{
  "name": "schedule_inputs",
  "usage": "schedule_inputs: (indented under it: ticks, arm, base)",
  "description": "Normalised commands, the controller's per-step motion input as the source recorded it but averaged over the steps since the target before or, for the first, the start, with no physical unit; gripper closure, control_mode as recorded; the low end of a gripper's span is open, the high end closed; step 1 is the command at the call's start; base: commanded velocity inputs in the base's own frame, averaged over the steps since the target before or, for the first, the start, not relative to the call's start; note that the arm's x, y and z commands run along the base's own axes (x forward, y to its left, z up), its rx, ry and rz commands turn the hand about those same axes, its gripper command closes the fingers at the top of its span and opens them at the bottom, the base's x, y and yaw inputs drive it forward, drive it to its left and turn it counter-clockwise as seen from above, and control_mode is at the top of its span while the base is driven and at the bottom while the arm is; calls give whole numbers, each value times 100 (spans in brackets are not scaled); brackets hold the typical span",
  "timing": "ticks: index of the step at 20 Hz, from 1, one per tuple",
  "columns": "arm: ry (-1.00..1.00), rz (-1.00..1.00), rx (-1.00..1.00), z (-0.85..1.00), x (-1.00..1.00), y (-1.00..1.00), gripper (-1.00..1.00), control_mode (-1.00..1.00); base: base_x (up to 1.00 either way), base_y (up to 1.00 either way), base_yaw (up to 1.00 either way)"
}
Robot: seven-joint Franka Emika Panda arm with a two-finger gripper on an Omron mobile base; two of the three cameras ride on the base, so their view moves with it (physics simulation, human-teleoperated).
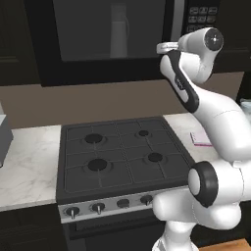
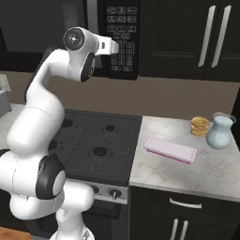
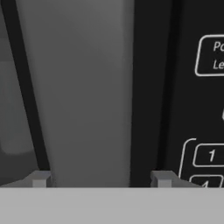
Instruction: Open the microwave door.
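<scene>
Microwave door (image 1: 110, 37) mounted directly above the stove (image 1: 122, 154): black panel, wide dark grey glass window, shut flush against the body. Vertical silver-grey handle bar (image 3: 83, 92) along the door edge nearest the keypad (image 2: 122, 40), seen close up as a broad grey strip. Gripper (image 3: 100, 178) raised against that handle, fingertips (image 3: 40, 178) spread to either side of the bar, not visibly pressing on it.

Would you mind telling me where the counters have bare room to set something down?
Free: marble left of the stove, and the counter in front of the pink-edged tray. Crowded: the back right corner, with the glass jug and amber jar.
</scene>
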Motion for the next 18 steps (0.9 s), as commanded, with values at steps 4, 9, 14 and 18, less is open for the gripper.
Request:
schedule_inputs:
  ticks: [4,9,14,18]
  arm:
    - [-8,0,0,-18,28,0,100,-100]
    - [-1,3,0,0,-72,-4,100,-100]
    - [-1,7,0,2,-100,-29,100,-100]
    - [0,13,0,17,-100,-24,100,-100]
  base:
    - [0,0,0]
    - [0,0,0]
    - [0,0,0]
    - [0,0,0]
